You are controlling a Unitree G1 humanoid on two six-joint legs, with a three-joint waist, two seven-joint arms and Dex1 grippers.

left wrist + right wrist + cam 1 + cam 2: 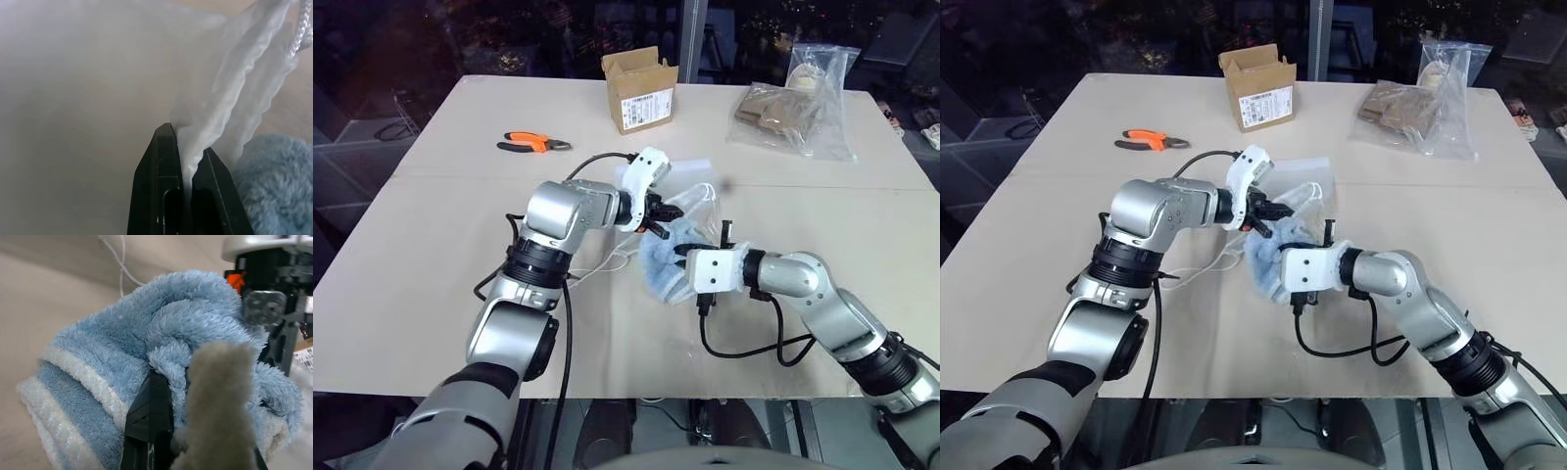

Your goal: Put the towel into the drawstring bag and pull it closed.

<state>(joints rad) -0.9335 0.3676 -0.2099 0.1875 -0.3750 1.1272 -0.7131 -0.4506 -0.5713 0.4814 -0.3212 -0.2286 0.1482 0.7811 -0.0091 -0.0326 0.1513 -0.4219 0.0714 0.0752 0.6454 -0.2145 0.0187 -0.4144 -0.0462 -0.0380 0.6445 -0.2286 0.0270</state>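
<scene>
Light-blue fluffy towel (161, 342) with whitish edge, sheer white drawstring bag (230, 98), orange-handled pliers (534, 143), beige desk (431, 245).

Left arm, as I saw it: reached forward, black two-fingered left gripper (188, 171) clamped tight. Right arm: angled inward, right gripper (183, 396) likewise clamped.

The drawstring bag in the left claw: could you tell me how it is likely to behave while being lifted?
Probably floppy: the drawstring bag hangs in wrinkled folds from the left claw. Likely very light, since the fabric looks thin and semi-sheer. Its mouth may sag shut without a second hold.
</scene>
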